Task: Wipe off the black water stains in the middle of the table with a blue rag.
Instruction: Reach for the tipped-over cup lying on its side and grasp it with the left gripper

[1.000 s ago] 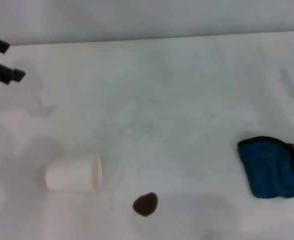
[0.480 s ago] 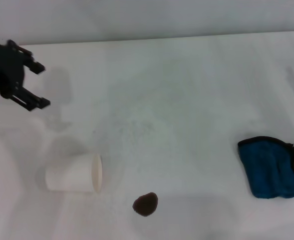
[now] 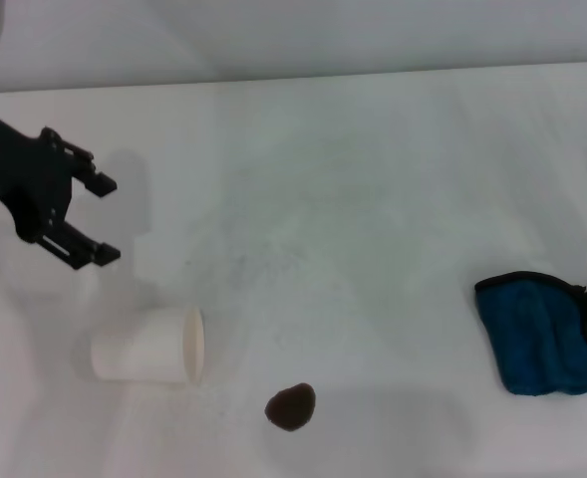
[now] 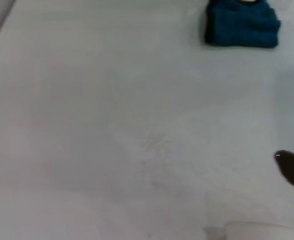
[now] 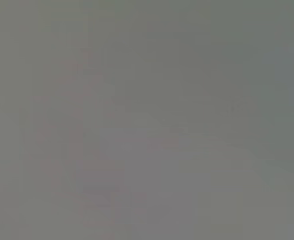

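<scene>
The black water stains [image 3: 290, 406] are a small dark blob on the white table [image 3: 373, 179], near its front edge; the blob also shows in the left wrist view [image 4: 292, 168]. The blue rag [image 3: 543, 334] lies crumpled at the right side of the table, with black trim and a loop, and appears again as the blue rag [image 4: 242, 24] in the left wrist view. My left gripper [image 3: 102, 219] hovers open over the left of the table, behind the paper cup, holding nothing. My right gripper is out of view.
A white paper cup [image 3: 149, 346] lies on its side at the front left, mouth facing the stain. The right wrist view shows only a flat grey surface.
My left gripper has come in from the far left edge, moving right and toward the front, closer to the cup. The rag, stain and cup have not moved.
</scene>
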